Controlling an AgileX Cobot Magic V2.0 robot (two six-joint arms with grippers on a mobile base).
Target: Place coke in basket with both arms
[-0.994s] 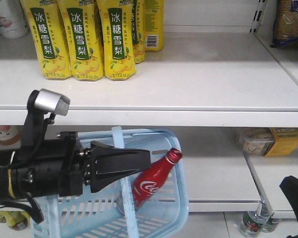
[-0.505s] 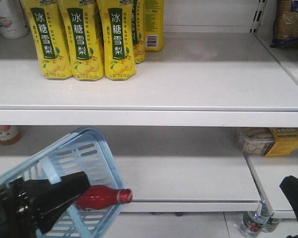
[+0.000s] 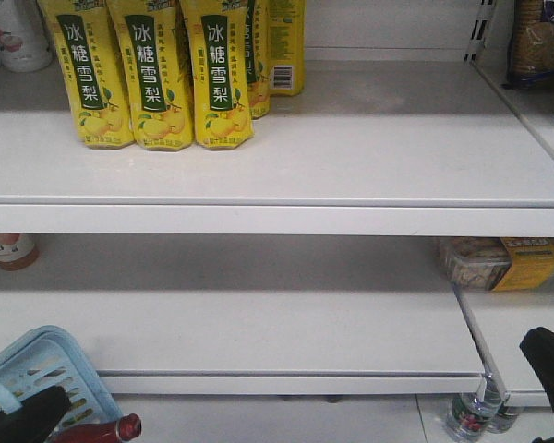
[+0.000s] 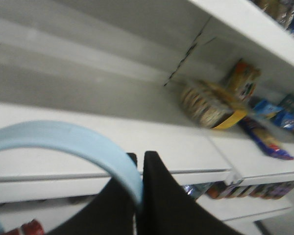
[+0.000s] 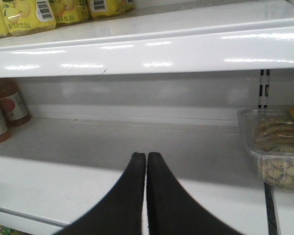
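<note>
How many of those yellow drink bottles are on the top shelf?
5 visible in the front view: three in the front row, two behind. More may be hidden behind.

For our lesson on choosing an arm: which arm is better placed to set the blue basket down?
Left, probably. The left gripper pinches the handle of the basket, with the coke beside it. The right gripper is shut on nothing, facing the shelf, apart from the basket.
</note>
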